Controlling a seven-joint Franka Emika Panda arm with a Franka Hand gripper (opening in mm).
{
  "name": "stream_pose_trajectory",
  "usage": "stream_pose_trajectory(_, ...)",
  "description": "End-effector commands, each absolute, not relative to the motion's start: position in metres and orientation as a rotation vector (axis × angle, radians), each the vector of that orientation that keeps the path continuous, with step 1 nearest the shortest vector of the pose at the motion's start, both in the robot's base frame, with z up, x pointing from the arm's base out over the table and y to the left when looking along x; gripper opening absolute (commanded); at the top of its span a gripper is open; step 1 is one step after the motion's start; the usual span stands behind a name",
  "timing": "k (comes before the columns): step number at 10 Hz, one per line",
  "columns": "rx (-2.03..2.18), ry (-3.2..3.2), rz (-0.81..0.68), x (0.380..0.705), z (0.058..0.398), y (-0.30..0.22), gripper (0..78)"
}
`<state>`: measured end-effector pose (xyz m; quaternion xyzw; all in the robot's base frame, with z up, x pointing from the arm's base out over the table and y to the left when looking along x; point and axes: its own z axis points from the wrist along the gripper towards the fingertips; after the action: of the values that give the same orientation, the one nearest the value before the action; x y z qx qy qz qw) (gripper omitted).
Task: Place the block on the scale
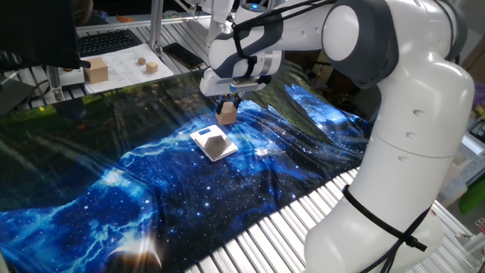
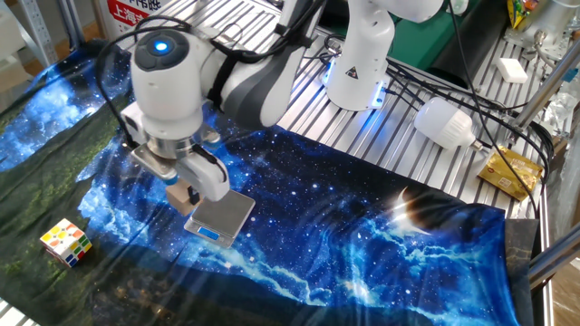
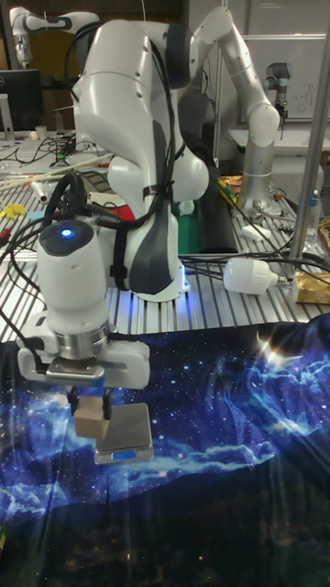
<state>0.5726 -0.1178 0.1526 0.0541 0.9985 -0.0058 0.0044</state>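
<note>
While clamped in the gripper (image 1: 226,105) | block (image 1: 226,114) hangs beside scale (image 1: 213,142) edge, above cloth

My arm (image 1: 394,144) was all glossy white shells with dark grey bands at the joints. Black cables looped along my side and around my base. My wrist (image 2: 166,77) had a round blue light glowing on top, and my gripper (image 3: 90,401) was white with dark fingers.
</note>
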Motion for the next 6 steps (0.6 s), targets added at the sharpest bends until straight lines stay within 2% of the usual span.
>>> stream_pose_trajectory(1, 0.166, 3.138, -0.007, 0.564, 0.154, -0.101, 1.3)
stream_pose_trajectory(6, 0.184, 3.149, 0.001, 0.555, 0.15, -0.08, 1.3)
